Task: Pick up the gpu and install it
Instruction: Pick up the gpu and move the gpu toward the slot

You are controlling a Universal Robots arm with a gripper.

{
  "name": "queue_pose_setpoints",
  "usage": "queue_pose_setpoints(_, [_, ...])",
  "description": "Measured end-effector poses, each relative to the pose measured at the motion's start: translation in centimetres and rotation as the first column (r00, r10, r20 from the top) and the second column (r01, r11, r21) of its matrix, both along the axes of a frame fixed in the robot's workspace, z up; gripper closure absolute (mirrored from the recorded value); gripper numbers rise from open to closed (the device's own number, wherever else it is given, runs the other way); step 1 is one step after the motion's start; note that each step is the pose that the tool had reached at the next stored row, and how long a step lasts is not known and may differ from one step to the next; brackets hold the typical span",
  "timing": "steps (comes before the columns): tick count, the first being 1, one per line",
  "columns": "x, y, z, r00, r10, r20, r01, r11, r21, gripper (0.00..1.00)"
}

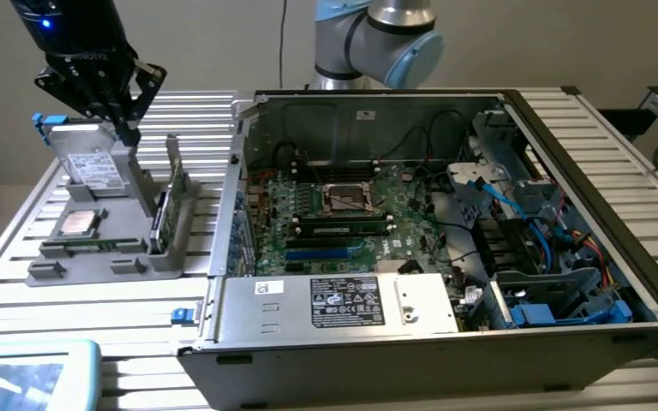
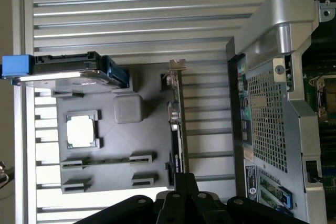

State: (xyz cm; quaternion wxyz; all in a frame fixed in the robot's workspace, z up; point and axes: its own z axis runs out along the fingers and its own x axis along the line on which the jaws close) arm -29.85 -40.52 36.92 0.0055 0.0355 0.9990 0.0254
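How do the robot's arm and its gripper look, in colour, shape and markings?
The arm has rounded silver-grey joints with light blue caps. The gripper is black all over, with angular linked parts that narrow toward its tip, and it sits under a black cylindrical wrist part. A small blue light glows on that wrist part. No lettering can be read on it.

The graphics card (image 2: 177, 129) stands on edge in a grey holder (image 2: 115, 145) on the slatted bench (image 2: 131, 14), beside the computer case (image 2: 268, 108).
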Motion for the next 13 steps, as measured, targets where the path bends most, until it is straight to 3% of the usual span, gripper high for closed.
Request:
queue_pose_setpoints(3, [-0.01,0.00,0.00,1.0000,0.000,0.0000,0.000,1.0000,0.0000,0.88])
queue_pose_setpoints(10, [-0.02,0.00,-0.02,1.0000,0.000,-0.0009,0.000,1.0000,-0.0001,0.53])
queue_pose_setpoints(12, [-0.02,0.00,-0.16,1.0000,0.000,-0.0021,0.000,1.0000,0.0001,0.53])
queue_pose_setpoints(13, [-0.02,0.00,-0.31,1.0000,0.000,-0.0028,0.000,1.0000,0.0002,0.46])
